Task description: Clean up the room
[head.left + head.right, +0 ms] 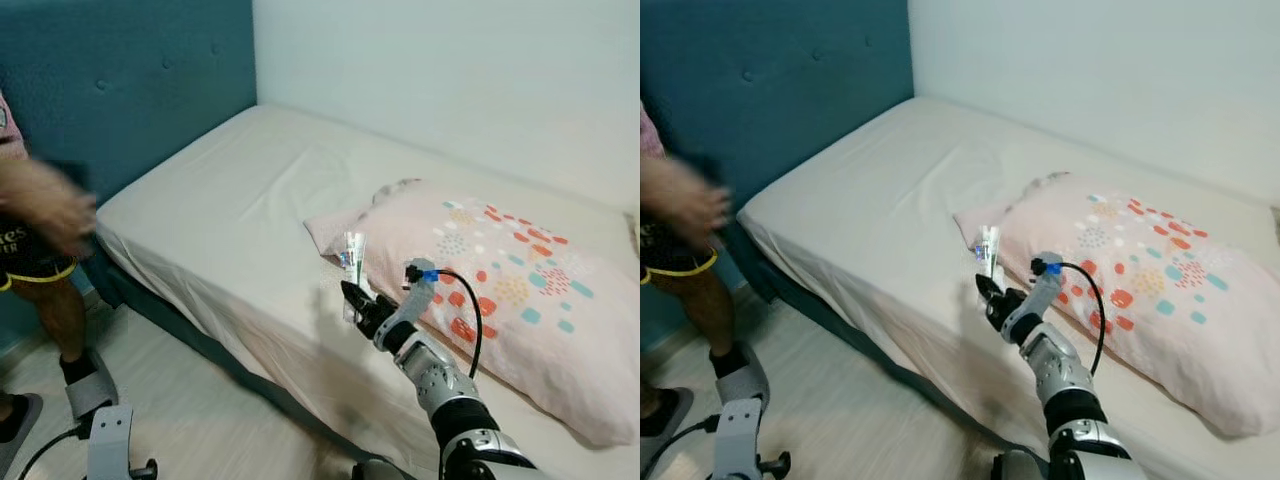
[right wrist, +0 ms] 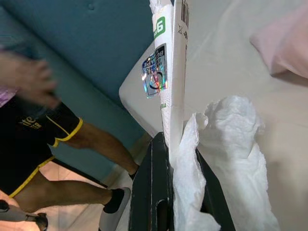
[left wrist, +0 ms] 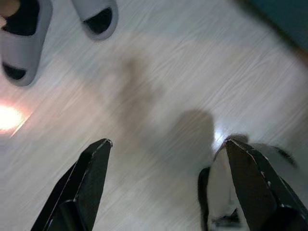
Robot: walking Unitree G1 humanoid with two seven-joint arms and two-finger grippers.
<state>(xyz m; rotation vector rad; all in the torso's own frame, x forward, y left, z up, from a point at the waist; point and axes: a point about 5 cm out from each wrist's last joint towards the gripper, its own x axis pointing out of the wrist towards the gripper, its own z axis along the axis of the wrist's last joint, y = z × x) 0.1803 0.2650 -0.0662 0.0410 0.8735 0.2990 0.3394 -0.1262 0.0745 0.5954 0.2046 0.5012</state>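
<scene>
My right gripper point(image 1: 356, 300) is raised over the near edge of the bed point(image 1: 230, 200), just in front of the pillow. It is shut on a white tube point(image 2: 171, 72) with a green label and a shiny sticker, held upright, together with a crumpled white tissue point(image 2: 226, 144). The tube point(image 1: 353, 250) sticks up above the black fingers. My left gripper point(image 3: 166, 142) hangs low beside me over the pale wood floor point(image 3: 159, 72), open with nothing between its fingers.
A pink pillow point(image 1: 500, 280) with coloured dots lies on the bed to the right. A teal padded headboard point(image 1: 130, 80) stands at the left. A person point(image 1: 40, 230) in black shorts stands at the far left, hand blurred. Two grey slippers point(image 3: 21, 38) are on the person's feet.
</scene>
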